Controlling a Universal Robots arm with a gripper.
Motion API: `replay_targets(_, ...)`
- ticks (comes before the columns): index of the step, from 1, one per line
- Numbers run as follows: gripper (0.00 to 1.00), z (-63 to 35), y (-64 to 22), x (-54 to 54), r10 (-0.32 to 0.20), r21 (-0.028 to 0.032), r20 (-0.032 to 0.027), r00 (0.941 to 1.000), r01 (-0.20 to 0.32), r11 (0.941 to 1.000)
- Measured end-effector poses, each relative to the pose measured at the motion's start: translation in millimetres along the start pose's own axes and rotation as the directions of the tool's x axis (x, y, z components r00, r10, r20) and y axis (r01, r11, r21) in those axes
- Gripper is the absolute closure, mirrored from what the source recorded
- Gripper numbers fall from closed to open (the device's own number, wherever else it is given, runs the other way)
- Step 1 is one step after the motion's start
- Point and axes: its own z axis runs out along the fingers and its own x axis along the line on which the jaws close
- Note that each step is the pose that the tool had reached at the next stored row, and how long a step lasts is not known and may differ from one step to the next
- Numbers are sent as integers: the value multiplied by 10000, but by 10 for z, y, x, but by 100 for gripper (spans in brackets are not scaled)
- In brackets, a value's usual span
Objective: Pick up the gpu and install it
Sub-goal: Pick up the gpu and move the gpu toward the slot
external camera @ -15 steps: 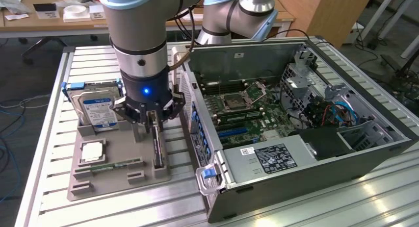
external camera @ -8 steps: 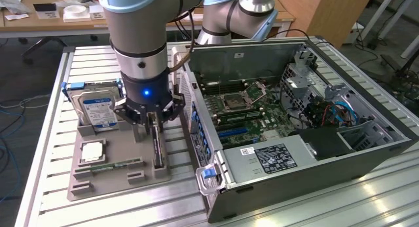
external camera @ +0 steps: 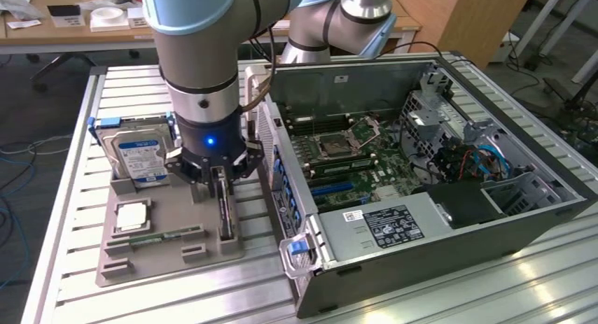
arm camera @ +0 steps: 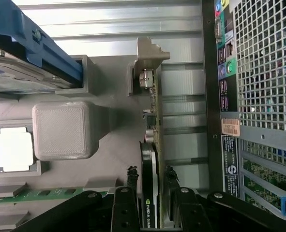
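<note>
Grey plastic holder (arm camera: pixel 109 96) | gpu (arm camera: pixel 149 203) upright — thin, flat | claw (arm camera: pixel 150 173) astride it — grip unclear

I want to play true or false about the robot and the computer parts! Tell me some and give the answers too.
1. The gpu stands on its edge in the grey tray. True.
2. The computer case is open, showing its motherboard. True.
3. The pincer reaches inside the case. False: it is down at the gpu, over the tray.
4. The hard drive lies inside the case. False: the hard drive stands in the tray.
</note>
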Motion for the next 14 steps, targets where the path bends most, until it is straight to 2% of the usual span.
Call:
replay_targets(11,64,113,4,1,-50,-1,0,10000,50,10000)
replay_targets(14,64,113,4,2,-50,2,-2,10000,50,10000)
